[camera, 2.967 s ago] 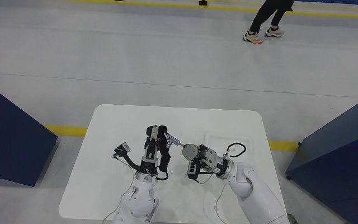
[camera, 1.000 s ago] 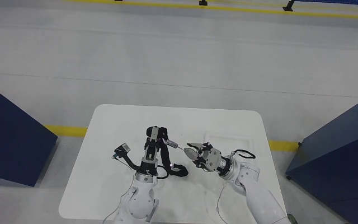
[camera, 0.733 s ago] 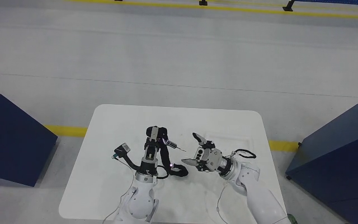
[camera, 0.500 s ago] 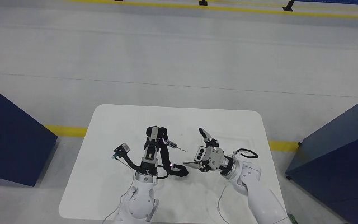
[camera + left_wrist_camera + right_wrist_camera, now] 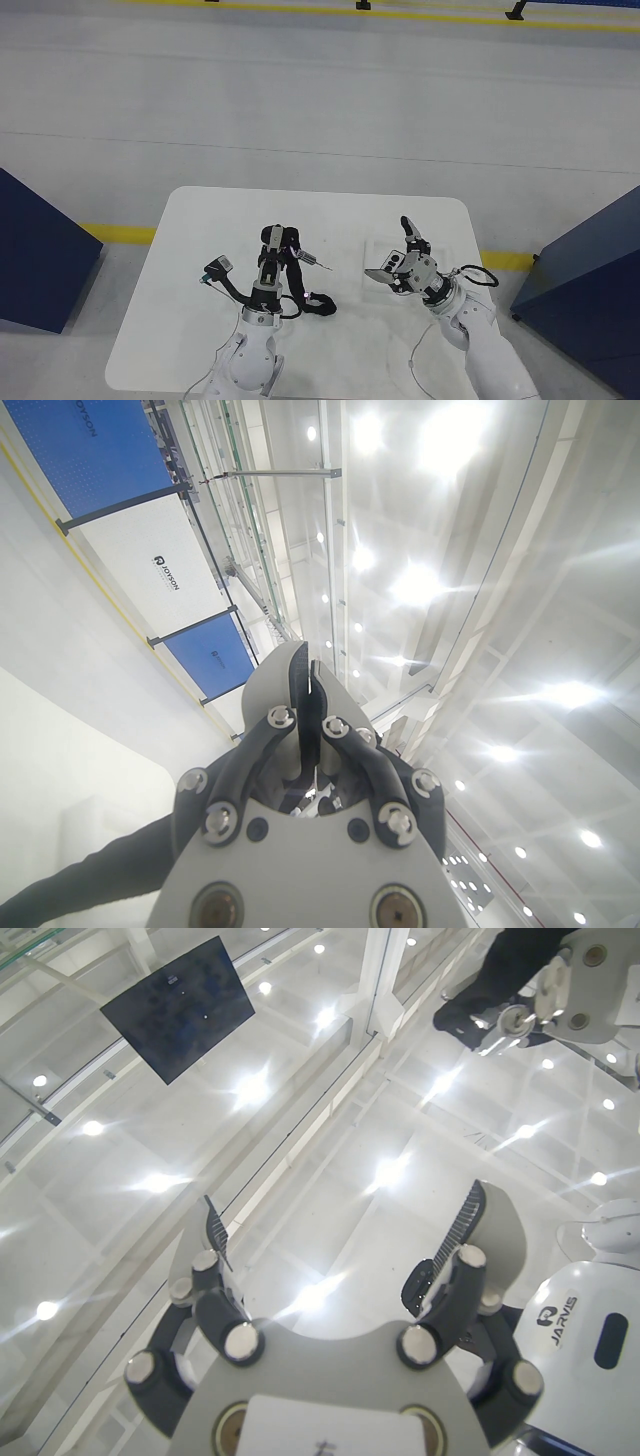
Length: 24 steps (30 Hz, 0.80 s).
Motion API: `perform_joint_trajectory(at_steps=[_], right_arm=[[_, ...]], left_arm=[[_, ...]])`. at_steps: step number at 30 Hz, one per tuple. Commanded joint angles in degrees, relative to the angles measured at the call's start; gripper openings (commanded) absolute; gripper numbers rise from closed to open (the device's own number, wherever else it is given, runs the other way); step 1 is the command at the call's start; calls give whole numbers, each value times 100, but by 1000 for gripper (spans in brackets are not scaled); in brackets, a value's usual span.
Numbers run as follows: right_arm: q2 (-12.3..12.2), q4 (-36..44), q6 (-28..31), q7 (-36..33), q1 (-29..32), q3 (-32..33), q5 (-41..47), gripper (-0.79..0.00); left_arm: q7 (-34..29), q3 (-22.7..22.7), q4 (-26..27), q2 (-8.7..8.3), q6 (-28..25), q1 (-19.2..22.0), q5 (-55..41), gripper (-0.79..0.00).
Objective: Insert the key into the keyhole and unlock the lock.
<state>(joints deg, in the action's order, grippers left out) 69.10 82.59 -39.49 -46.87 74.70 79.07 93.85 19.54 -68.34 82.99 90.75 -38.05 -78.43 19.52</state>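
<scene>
1. Right gripper (image 5: 392,252) has drawn back from the key (image 5: 313,261) toward the right side of the table (image 5: 200,300); its fingers (image 5: 465,1223) are spread wide, holding nothing.
2. Left gripper (image 5: 273,238) stands upright mid-table, fingers (image 5: 300,690) clamped on the lock (image 5: 293,244).
3. Key juts from the lock, above the table, toward the right gripper.
4. Black cable (image 5: 320,304) loops below the lock.

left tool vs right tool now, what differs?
Grip: the left tool is shut on the black part of the lock; the right tool is spread wide and holds nothing.
Place: the left tool is over the middle of the table, the right tool nearer its right side, clear of the lock and the key sticking out of it.
Shared: same build, pale fingers with black ribbed pads.
</scene>
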Motion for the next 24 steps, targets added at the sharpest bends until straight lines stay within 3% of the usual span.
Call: perform_joint_trajectory(at_steps=[1,24], right_arm=[[-27,-4,3,-12,63,167,1,0],[-54,25,-48,9,151,319,32,0]], left_arm=[[-6,4,-10,0,-5,4,3,-785],[66,12,-40,8,37,13,47,-785]])
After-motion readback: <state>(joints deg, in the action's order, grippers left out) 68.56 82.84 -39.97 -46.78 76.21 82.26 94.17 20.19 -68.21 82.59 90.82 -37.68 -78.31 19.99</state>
